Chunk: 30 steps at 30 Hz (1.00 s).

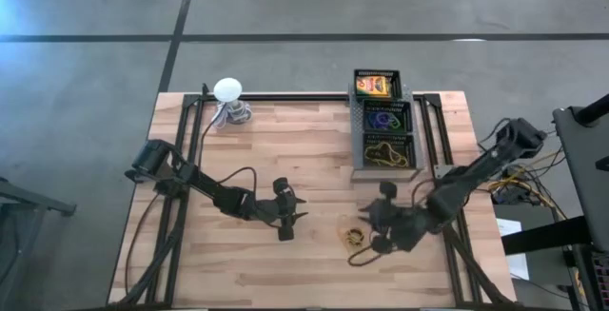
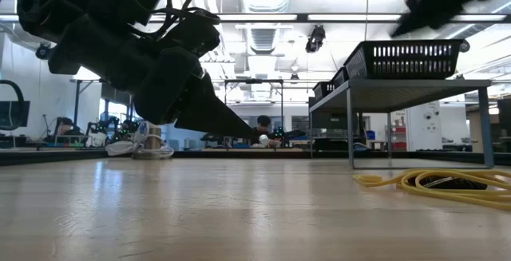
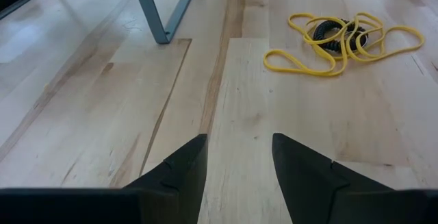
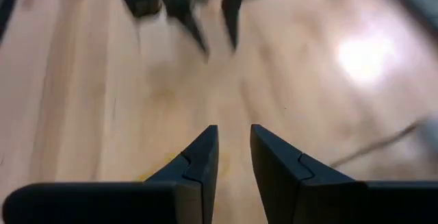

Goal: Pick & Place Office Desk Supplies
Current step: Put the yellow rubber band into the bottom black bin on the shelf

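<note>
A tangle of thin yellow rubber bands (image 1: pixel 357 240) around a small dark ring lies flat on the wooden table, also seen in the left wrist view (image 3: pixel 342 35) and low view (image 2: pixel 447 183). My left gripper (image 1: pixel 293 213) hovers open to the left of the tangle, pointing at it (image 3: pixel 239 142). My right gripper (image 1: pixel 373 227) is just above and to the right of the tangle. Its fingers (image 4: pixel 235 131) stand a narrow gap apart with bare wood between them. A raised rack holds three black bins: a yellow-and-green box (image 1: pixel 374 85), coloured rings (image 1: pixel 385 118) and more rubber bands (image 1: pixel 387 152).
The grey rack (image 1: pixel 385 126) stands on legs near the table's far right; one leg (image 3: pixel 161 18) shows ahead of my left gripper. A white ball-topped object (image 1: pixel 228 92) sits at the far edge. Bare wood lies between the two grippers and along the near edge.
</note>
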Motion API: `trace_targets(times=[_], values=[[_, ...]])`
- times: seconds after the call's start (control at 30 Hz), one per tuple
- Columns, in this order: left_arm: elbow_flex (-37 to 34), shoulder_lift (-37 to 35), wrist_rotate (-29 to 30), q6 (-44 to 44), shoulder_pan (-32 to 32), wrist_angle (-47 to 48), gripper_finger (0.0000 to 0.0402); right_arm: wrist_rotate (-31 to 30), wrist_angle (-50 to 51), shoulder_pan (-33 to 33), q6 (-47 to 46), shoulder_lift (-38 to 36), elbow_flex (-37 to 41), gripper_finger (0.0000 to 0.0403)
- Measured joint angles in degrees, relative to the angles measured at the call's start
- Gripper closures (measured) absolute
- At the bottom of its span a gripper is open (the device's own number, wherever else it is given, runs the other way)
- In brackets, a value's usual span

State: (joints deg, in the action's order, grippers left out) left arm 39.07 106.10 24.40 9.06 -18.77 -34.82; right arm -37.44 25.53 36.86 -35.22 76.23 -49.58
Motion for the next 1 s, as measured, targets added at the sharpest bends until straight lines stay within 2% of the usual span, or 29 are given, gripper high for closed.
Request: trace_targets(times=[0.1, 0.17, 0.3, 0.53, 0.7, 0.9, 1.0], values=[[0.02, 0.00, 0.00, 0.00, -0.01, -0.05, 0.0233, 1.16, -1.27, 1.19, -9.10, 4.35, 1.35, 0.0317], [0.02, 0.00, 0.01, 0.00, 0.01, -0.05, 0.0233, 3.35, -2.90, 1.10, -11.33, 7.42, 1.62, 0.0307], [0.02, 0.00, 0.02, 0.00, 0.07, -0.07, 0.0233, 5.70, -8.47, 0.81, -6.71, 14.15, 0.88, 0.0277], [0.02, 0.00, 0.00, 0.00, 0.09, -0.09, 0.0233, 13.60, -9.81, -3.16, -1.99, 24.35, -5.46, 0.0240], [0.02, 0.00, 0.00, 0.15, 0.09, -0.07, 0.0233, 22.08, -7.60, -6.46, -0.53, 30.38, -10.45, 0.0242], [0.02, 0.00, 0.02, 0.15, 0.11, -0.04, 0.0233, 20.52, 6.57, -8.43, -5.10, 32.63, -15.91, 0.0265], [0.02, 0.00, 0.00, 0.15, 0.11, 0.19, 0.0233, 20.60, 8.65, -8.37, -5.01, 32.68, -16.39, 0.0281]])
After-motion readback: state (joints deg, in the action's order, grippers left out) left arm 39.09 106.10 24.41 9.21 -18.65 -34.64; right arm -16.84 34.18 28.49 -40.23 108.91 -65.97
